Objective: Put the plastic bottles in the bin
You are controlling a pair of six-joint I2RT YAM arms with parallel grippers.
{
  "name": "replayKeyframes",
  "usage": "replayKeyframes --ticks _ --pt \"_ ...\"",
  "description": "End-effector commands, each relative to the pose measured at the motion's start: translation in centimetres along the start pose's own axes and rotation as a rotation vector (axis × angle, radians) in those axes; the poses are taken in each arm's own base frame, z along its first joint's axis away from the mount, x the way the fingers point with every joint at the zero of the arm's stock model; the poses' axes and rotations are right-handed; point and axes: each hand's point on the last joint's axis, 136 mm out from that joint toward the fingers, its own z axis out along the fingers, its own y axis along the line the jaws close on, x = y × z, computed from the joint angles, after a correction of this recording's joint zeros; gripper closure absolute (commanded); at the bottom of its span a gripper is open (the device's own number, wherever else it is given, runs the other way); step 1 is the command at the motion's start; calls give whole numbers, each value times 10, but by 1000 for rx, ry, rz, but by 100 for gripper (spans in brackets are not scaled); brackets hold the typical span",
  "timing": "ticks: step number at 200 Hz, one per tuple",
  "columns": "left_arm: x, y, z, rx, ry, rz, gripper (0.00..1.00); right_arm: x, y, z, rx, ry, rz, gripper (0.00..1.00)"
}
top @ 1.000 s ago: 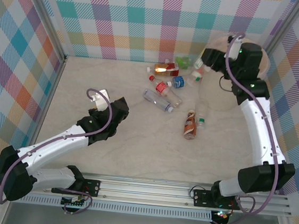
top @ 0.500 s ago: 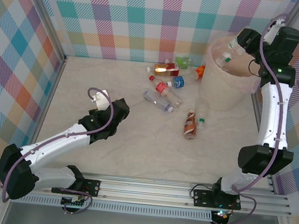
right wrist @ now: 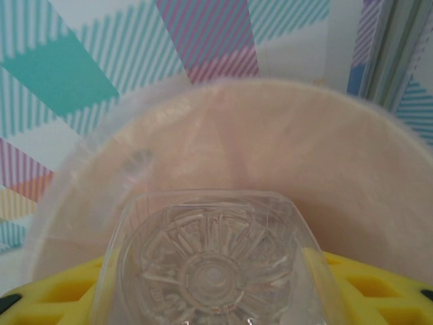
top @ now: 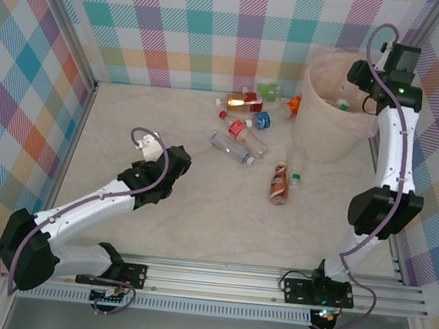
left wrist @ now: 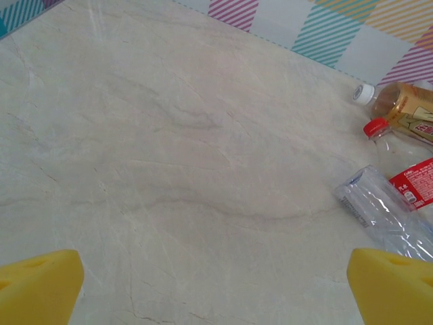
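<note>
1. Top external:
   - The right gripper [top: 355, 83] hangs over the mouth of the bin [top: 320, 140] at the far right of the table [top: 130, 116], holding a clear bottle [top: 342, 104] whose green cap end points down inside the rim.
   - I judge this bottle is about to be dropped but is not yet delivered.
   - Eight bottles are left lying to the left of the bin:
     - an amber one [top: 242, 100]
     - a green one [top: 269, 91]
     - an orange-capped one [top: 291, 107]
     - a red-labelled one [top: 237, 127]
     - a blue-labelled one [top: 262, 120]
     - a crushed clear one [top: 233, 148]
     - a brown one [top: 280, 184]
     - a green-capped clear one [top: 296, 169]
   - Most of the job therefore remains.
   - The left gripper [top: 168, 163] hovers above the table, well apart from them. No label can be read from here.

2. Left wrist:
   - The left gripper [left wrist: 216, 284] has its yellow pads [left wrist: 40, 284] spread wide, with nothing between them.
   - At the right edge lie the amber bottle [left wrist: 406, 101], a red cap [left wrist: 376, 126] and the crushed bottle [left wrist: 382, 210].
   - A red label [left wrist: 416, 186] carries white print too small to read surely.

3. Right wrist:
   - The right gripper [right wrist: 216, 291] is clamped on the clear bottle [right wrist: 213, 264], its moulded base towards the camera.
   - The bin's inner wall [right wrist: 352, 176] lies beyond it, and I can make out no other bottle in the part of the bin that shows. No writing is visible.
</note>
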Motion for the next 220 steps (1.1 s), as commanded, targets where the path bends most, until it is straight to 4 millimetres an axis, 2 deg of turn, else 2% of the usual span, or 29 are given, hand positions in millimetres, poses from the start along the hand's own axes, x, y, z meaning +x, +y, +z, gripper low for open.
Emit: replayKeyframes --ticks 1,26,46,96,154,180,190,220 --pt "-4 2 0 -12 5 -14 0 5 2 1 -19 42 -50 38" --pt "-4 3 1 -14 7 -14 0 15 3 7 -26 87 -45 19" --pt "-3 3 1 -14 11 -11 0 12 2 4 -15 76 -34 13" --pt "0 3 3 -15 21 -11 0 9 4 -3 -23 63 -10 8" --pt "1 4 4 -17 25 -10 0 7 16 -13 -90 51 18 5" --pt "3 3 6 -16 34 -9 0 2 27 -25 -141 37 38 4" --pt "4 3 6 -16 38 -7 0 -1 34 -32 -166 25 42 0" --pt "6 1 9 -15 47 -7 0 -7 53 -55 -240 -12 45 0"
